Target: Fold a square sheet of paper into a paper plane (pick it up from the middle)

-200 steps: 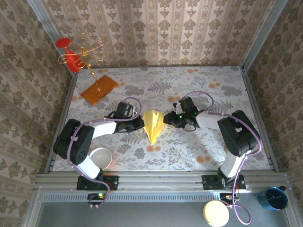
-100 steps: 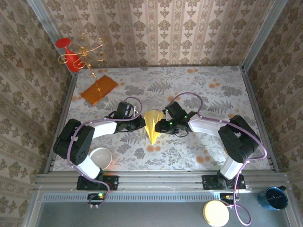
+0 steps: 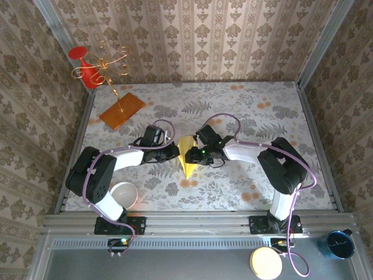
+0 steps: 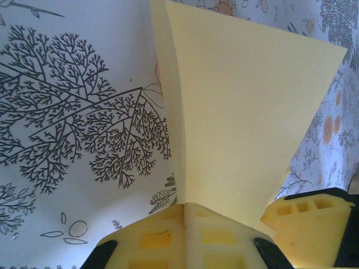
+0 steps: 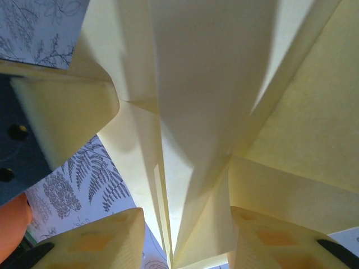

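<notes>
Sticking from left gripper [image 4: 185, 212]: paper plane [image 4: 247, 112]

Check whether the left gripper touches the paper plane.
Touching: the left wrist view shows the paper plane pinched in the shut left gripper.

Bright even light, sharp overhead view, soft shadows across the paper plane [image 5: 190, 112], mostly sharp wrist close-ups

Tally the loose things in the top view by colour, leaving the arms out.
Yellow: 1, paper plane
Orange: 1, board
Gold: 1, wire stand
Red: 1, vase
White: 1, bowl
Cream: 1, disc
Blue: 1, cup
Total: 7
</notes>
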{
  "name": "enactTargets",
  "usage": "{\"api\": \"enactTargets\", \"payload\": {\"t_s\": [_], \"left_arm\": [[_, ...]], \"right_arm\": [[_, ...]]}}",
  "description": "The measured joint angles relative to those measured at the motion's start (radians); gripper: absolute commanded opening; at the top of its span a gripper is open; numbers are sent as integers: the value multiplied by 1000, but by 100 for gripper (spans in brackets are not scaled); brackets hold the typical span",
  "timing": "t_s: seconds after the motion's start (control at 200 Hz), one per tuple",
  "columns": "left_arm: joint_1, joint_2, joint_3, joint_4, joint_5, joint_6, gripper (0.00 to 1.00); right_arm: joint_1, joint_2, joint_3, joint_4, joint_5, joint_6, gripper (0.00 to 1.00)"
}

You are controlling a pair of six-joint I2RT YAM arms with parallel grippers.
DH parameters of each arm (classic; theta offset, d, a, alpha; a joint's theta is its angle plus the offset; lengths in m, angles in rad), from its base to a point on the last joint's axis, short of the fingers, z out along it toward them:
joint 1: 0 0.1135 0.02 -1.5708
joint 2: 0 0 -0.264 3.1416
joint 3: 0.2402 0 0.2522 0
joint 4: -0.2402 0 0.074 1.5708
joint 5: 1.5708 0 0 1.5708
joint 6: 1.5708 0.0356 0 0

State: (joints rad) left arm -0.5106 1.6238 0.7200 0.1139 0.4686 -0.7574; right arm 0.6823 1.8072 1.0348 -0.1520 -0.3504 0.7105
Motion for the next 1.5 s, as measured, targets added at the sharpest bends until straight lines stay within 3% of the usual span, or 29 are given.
{"api": "enactTargets", "payload": {"t_s": [0.3, 0.75, 0.88, 1.005, 1.12, 1.29, 1.501], "left_arm": [[0, 0, 0, 6, 7, -3, 3], [0, 0, 0, 6, 8, -3, 8], [2, 0, 0, -2, 7, -1, 16], [11, -14, -1, -29, 2, 3, 33], [37, -61, -10, -69, -27, -3, 44], [94, -137, -13, -149, -82, 21, 50], [101, -162, -13, -222, -132, 46, 53]], "right_arm": [[30, 66, 108, -85, 72, 18, 39], [36, 102, 132, -147, 116, 57, 40], [36, 112, 151, -169, 121, 61, 37], [37, 124, 175, -201, 148, 57, 24], [31, 124, 184, -246, 198, 44, 19], [-10, 115, 196, -326, 267, -26, 14], [-136, 103, 222, -422, 311, -137, 10]]}}
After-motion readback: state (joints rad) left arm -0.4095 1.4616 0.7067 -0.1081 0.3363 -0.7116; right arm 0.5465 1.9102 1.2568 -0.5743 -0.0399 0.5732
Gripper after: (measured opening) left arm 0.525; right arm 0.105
